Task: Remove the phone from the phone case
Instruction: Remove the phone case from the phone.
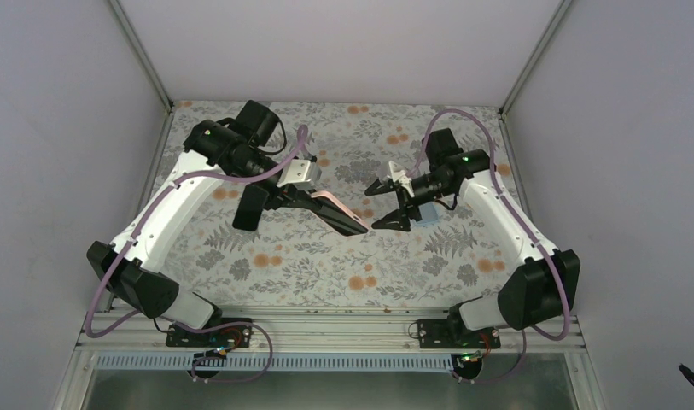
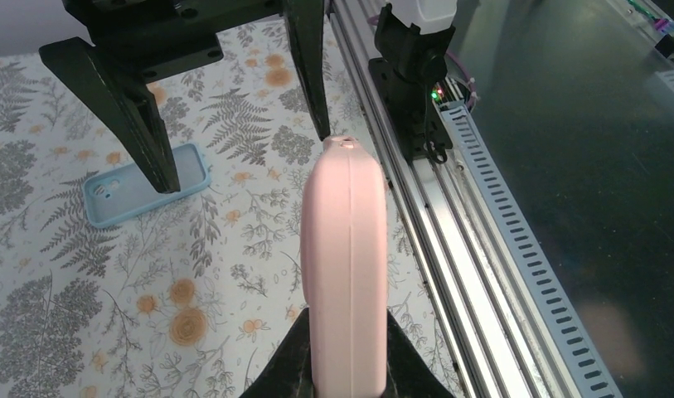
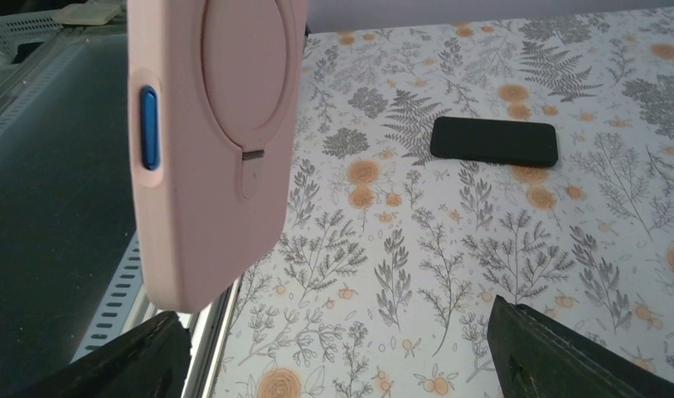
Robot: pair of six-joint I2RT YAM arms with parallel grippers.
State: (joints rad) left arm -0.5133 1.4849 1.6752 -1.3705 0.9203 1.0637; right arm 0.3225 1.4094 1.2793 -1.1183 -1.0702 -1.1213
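Note:
A pink phone case (image 2: 347,265) is held edge-on above the table, with my left gripper (image 2: 347,336) shut on its near end. In the top view the phone's dark face (image 1: 347,223) shows inside the pink case (image 1: 330,202). The right wrist view shows the case's back (image 3: 213,141) with a round ring stand and a blue side button. My right gripper (image 1: 373,207) stands open just right of the case's free end, and nothing is between its fingers (image 3: 565,356). The case tip sits above its left finger.
A bare black phone (image 3: 493,141) lies flat on the floral table, to the left in the top view (image 1: 251,207). An empty light-blue case (image 2: 143,192) lies under my right gripper. The aluminium rail (image 2: 449,232) runs along the near table edge.

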